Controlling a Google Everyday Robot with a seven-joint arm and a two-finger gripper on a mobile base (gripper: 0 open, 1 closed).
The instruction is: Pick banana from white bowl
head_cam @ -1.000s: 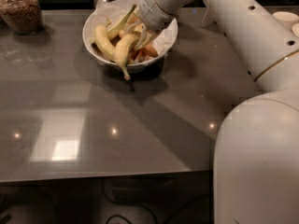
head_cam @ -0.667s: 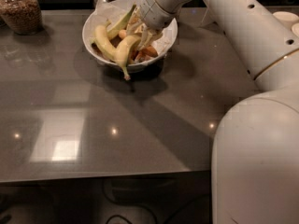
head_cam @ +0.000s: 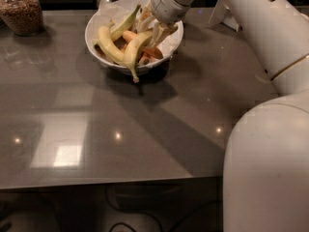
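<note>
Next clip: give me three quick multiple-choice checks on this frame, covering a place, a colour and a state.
1. Where is the hand?
A) inside the white bowl
B) beside the bowl
C) far from the bowl

2. What colour is the banana?
A) green
B) brown
C) yellow

3. The banana is:
A) lying in the bowl
B) lifted clear of it
C) outside it

Answers:
1 A, the hand reaches down within the rim.
2 C, its skin is all yellow.
3 A, it rests in the bowl with its stem poking over the front rim.
</note>
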